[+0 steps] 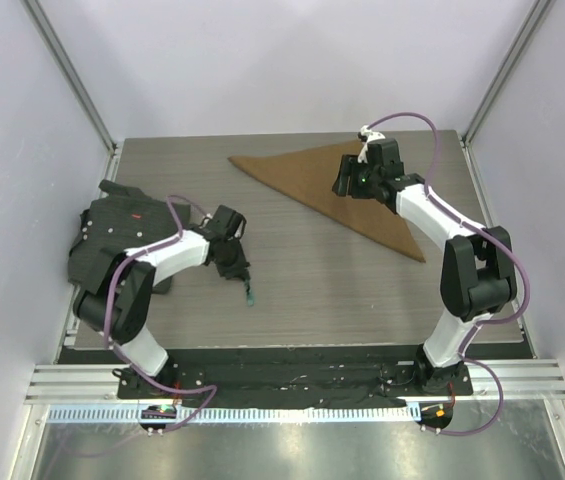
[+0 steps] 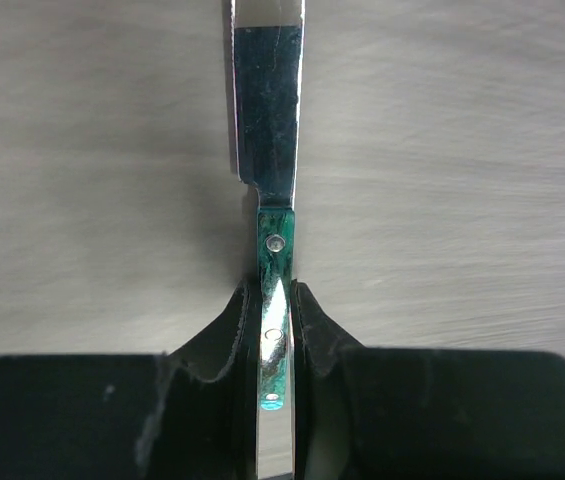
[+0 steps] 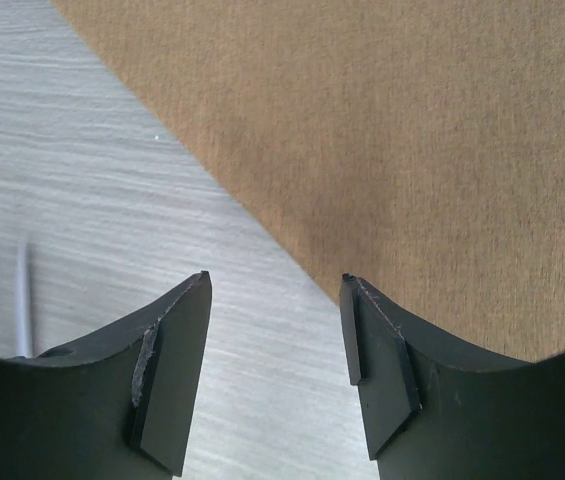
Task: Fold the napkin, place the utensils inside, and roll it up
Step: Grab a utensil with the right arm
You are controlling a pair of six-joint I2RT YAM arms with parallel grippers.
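Observation:
The tan-brown napkin [image 1: 337, 195] lies folded into a triangle at the back right of the table; it fills the upper right of the right wrist view [image 3: 392, 130]. My right gripper [image 1: 350, 183] hovers over its folded long edge, open and empty [image 3: 275, 290]. My left gripper [image 1: 238, 270] is shut on the knife's teal-green speckled handle [image 2: 275, 300], with the silver blade [image 2: 267, 90] pointing away over the bare table. In the top view the knife's end [image 1: 250, 296] shows just below the left fingers.
A dark grey-black textured mat [image 1: 112, 235] lies at the left edge, partly under the left arm. The grey wood-grain table [image 1: 322, 290] has white walls on three sides and a black strip along the near edge.

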